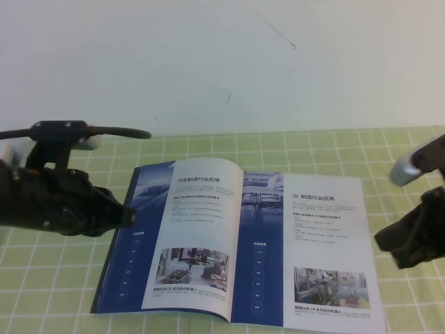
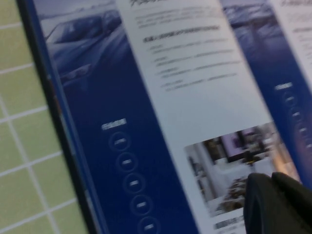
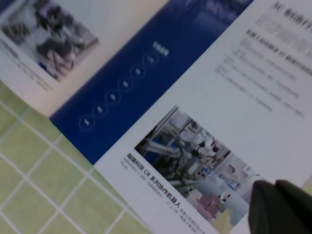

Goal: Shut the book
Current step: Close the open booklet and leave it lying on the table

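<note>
- The book [image 1: 236, 243] lies fully open and flat on the green checked mat [image 1: 42, 278], mid-table, so nothing of the closing is done yet.
- The left gripper [image 1: 127, 213] hovers at the book's left edge, its fingers together and holding nothing.
- The right gripper [image 1: 389, 245] sits just beyond the right page, its fingers also together and empty.
- Still to do: lift one side and fold it over.
</note>
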Controlling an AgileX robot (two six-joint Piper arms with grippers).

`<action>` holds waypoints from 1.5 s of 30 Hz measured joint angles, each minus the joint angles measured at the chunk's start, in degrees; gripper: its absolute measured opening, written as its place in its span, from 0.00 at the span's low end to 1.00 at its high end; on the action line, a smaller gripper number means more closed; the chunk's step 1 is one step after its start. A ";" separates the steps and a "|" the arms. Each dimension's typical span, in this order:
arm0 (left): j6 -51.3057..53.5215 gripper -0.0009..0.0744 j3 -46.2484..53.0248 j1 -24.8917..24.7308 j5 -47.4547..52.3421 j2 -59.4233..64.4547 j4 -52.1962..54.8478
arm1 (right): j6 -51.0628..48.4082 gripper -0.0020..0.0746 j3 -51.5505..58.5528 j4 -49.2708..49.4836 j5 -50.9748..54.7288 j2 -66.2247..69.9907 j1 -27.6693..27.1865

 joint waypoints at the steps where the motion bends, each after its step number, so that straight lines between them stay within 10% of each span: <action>1: -3.77 0.01 -1.89 -1.31 0.22 1.40 4.93 | 0.34 0.02 0.00 -1.00 -1.25 2.38 1.91; 10: -34.67 0.01 -10.53 -11.72 -0.04 12.51 44.65 | 0.90 0.02 -0.13 -6.79 -14.38 19.27 9.25; 28: -64.52 0.01 -11.41 -10.38 -5.61 28.28 69.29 | 2.01 0.02 -1.19 -8.89 -14.66 23.10 9.25; 36: -64.21 0.01 -12.01 -10.52 -5.53 30.85 64.66 | 2.25 0.02 -1.19 -8.89 -14.66 23.10 9.25; 45: -33.73 0.01 -13.23 -14.06 -8.68 30.98 32.01 | 2.25 0.02 -1.19 -6.77 -15.91 23.25 9.25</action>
